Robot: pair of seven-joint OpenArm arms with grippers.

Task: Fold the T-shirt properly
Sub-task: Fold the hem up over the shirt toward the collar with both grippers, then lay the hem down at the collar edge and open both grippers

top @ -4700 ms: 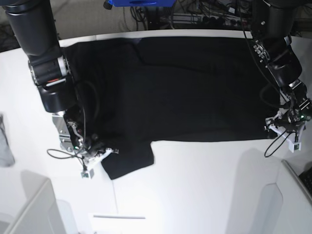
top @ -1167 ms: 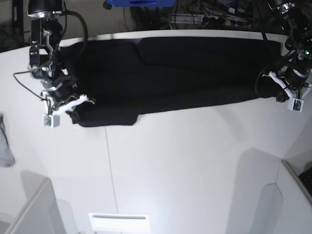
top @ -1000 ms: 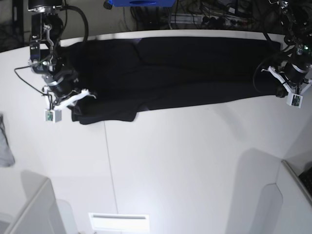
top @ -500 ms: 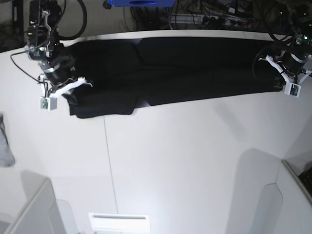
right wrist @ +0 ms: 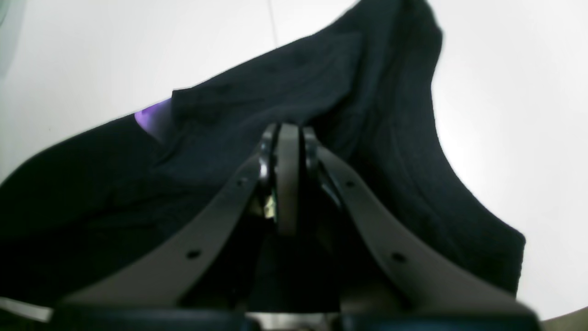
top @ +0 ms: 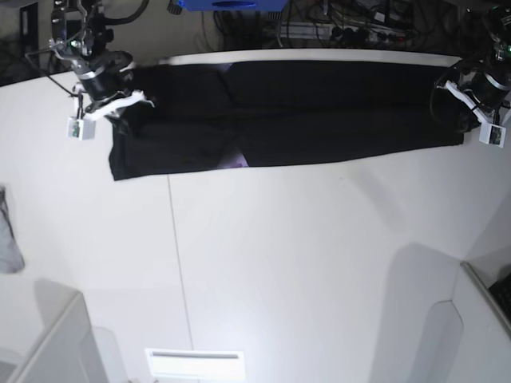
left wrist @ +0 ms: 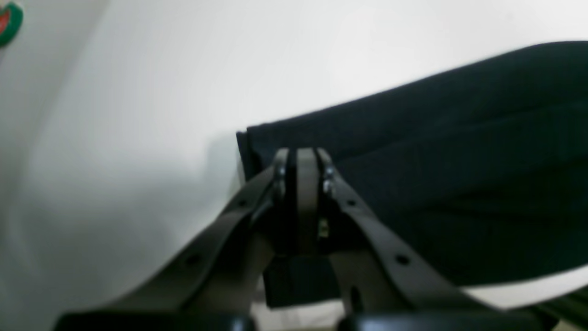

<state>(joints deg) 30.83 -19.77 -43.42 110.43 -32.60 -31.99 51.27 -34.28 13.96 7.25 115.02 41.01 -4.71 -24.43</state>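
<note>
The white table [top: 279, 263] is the largest thing, smooth and matte, with one thin seam line running toward the near side. At its far edge lies the T-shirt [top: 319, 120], now a long, narrow black band that goes from left to right across almost the whole width. It is soft, dull cotton with shallow wrinkles, in two layers. The near edge is quite straight, but at the left end the cloth hangs lower and makes a step. At this step a small piece of purple print [top: 237, 162] shows.

The right gripper [right wrist: 281, 138] is at the far left end of the band. Its jaws are pressed together on a ridge of cloth, and the fabric rises around them. The left gripper [left wrist: 301, 161] is at the far right end, just inside the corner of the cloth. Its jaws are also closed tight; black fabric lies around and under the tips, so I judge it is pinching the upper layer there.

I think the step in hand is the lengthwise fold: the near half is brought over the far half. The next move probably calls for both grippers to lay the edge flat, let go, and then fold the ends in.

At the left edge of the table a small grey cloth [top: 8, 239] lies well apart.
</note>
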